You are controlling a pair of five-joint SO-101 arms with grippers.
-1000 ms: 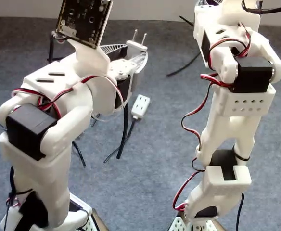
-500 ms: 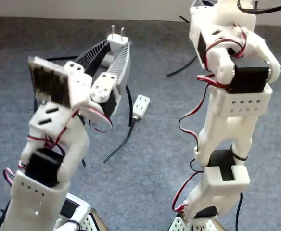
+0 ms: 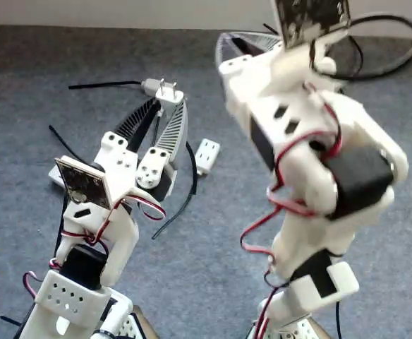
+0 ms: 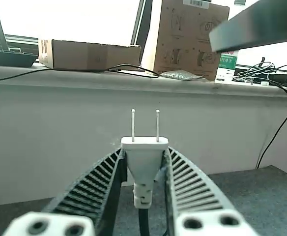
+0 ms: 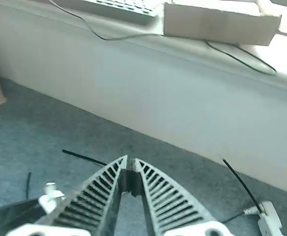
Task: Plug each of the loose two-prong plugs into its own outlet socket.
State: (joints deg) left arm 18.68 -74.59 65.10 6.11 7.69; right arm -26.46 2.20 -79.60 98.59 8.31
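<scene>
My left gripper (image 3: 169, 104) is shut on a white two-prong plug (image 3: 168, 94), held off the grey carpet with its prongs pointing away from the arm. The left wrist view has the plug (image 4: 144, 153) clamped between the ribbed fingers (image 4: 101, 182), its black cable trailing down behind. A small white outlet socket (image 3: 206, 155) lies on the carpet just right of that gripper. A second plug (image 3: 149, 86) on a black cable lies behind it. My right gripper (image 3: 228, 44) hangs high at the back, its tips (image 5: 129, 166) shut together. Below it lies a plug (image 5: 50, 193) pushed into a white socket (image 5: 268, 222).
Black cables (image 3: 185, 191) trail over the carpet by the socket, and a loop (image 3: 396, 42) hangs from the right arm's wrist. A white block (image 3: 56, 173) peeks out behind the left arm. A pale wall (image 4: 60, 137) with a cluttered ledge bounds the far side.
The left arm has dropped lower and swung left, still holding the plug. The right arm has leaned over toward the middle, bringing its gripper and wrist board into the back of the scene.
</scene>
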